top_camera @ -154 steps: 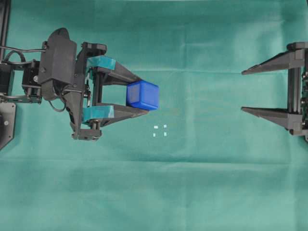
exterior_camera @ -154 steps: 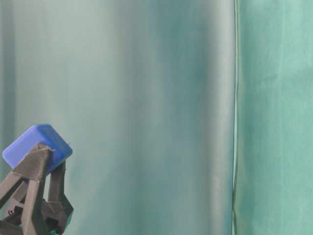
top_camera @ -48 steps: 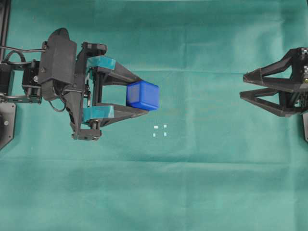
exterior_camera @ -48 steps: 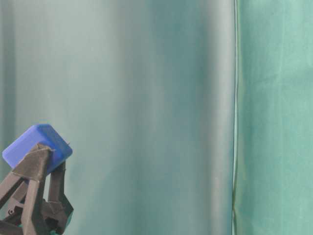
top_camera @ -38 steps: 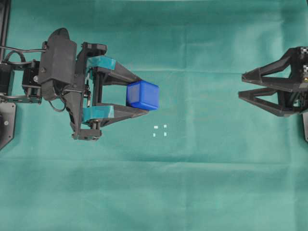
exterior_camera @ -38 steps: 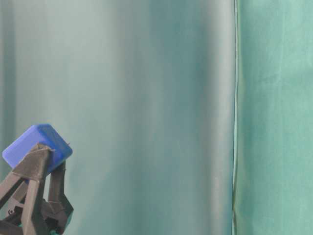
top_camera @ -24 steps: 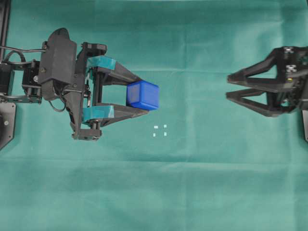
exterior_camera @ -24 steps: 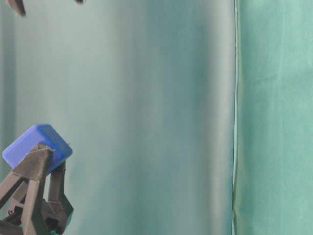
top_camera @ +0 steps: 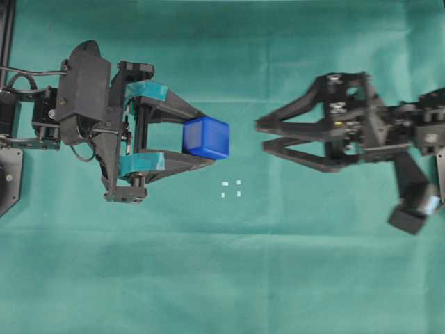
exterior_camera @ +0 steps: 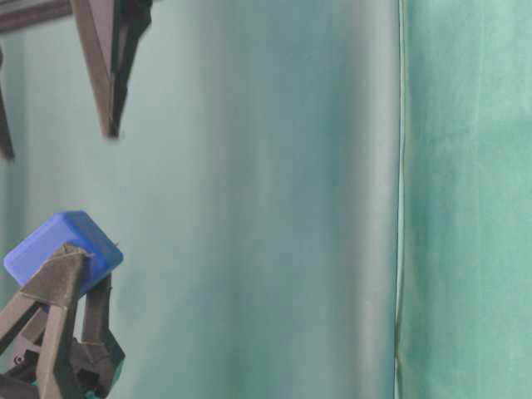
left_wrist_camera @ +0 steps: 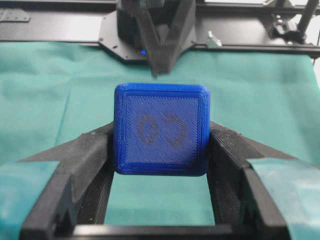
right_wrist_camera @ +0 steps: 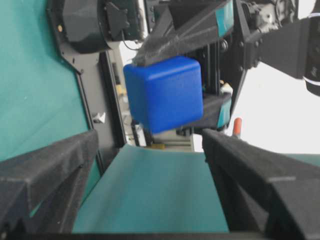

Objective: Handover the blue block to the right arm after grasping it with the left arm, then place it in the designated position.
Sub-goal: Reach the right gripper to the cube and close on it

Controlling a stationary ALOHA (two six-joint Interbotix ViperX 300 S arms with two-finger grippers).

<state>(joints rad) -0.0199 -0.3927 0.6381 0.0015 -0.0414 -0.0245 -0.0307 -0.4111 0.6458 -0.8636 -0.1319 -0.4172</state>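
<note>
The blue block [top_camera: 206, 138] is held off the cloth between the teal-taped fingers of my left gripper [top_camera: 207, 139], which is shut on it. It also shows in the table-level view [exterior_camera: 62, 245], the left wrist view [left_wrist_camera: 161, 129] and the right wrist view [right_wrist_camera: 164, 92]. My right gripper [top_camera: 260, 136], all black, is open and empty. Its fingertips point at the block from the right, a short gap away, not touching. In the right wrist view the block sits ahead of the open fingers [right_wrist_camera: 60, 165]. The designated position [top_camera: 231, 188], small white marks in a square, lies on the cloth below and between the grippers.
Green cloth [top_camera: 229, 278] covers the whole table. A black frame rail [left_wrist_camera: 60, 20] runs along the far edge behind the right arm. The right arm's fingers [exterior_camera: 108, 75] hang in at the top left of the table-level view.
The right arm has moved left from the right edge towards the block, its wrist rolled and jaws still open. The left gripper and the block have not moved.
</note>
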